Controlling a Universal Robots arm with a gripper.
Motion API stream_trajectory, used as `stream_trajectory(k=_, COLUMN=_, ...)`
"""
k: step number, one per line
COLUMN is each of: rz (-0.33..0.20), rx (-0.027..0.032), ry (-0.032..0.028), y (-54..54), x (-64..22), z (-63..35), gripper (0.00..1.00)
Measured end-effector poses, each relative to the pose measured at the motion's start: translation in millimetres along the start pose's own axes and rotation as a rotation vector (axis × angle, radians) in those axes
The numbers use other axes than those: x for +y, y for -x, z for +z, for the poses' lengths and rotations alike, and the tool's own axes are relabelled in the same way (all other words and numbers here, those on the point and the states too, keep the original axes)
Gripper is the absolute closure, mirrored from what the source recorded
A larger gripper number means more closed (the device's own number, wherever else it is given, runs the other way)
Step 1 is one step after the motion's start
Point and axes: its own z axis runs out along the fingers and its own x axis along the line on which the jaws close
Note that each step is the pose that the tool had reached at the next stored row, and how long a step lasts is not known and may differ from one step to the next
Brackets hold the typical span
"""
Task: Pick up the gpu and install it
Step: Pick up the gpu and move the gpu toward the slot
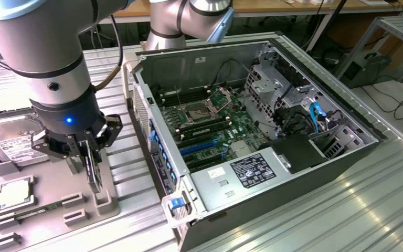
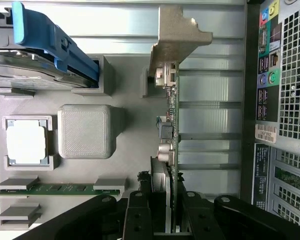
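Observation:
The gpu (image 1: 94, 176) stands on edge over the grey fixture tray (image 1: 51, 212) at the exterior view's left, beside the open computer case (image 1: 257, 131). My gripper (image 1: 89, 153) comes down on it from above and is shut on its upper edge. In the wrist view the gpu (image 2: 173, 125) runs edge-on away from my gripper (image 2: 166, 202), its green board on one side and its silver end bracket (image 2: 177, 35) at the far end. Black fingers (image 2: 139, 212) press both faces. Whether the card still rests in the tray's slot I cannot tell.
On the tray (image 2: 130, 130) lie a silver hard drive (image 1: 9, 139) with a blue carrier (image 2: 45, 42), a square CPU chip (image 2: 26, 141) and a memory stick (image 2: 60, 188). Inside the case the motherboard (image 1: 209, 126) lies exposed. The case's rear panel (image 2: 285, 100) is close beside the card.

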Motion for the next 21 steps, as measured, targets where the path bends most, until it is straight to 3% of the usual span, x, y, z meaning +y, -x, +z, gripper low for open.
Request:
stream_trajectory(k=13, rz=0.000, rx=0.0000, ry=0.0000, y=0.2, x=0.0, z=-8.0, gripper=0.72)
stream_trajectory(k=21, rz=0.000, rx=0.0000, ry=-0.0001, y=0.6, x=0.0, z=-22.3, gripper=0.72)
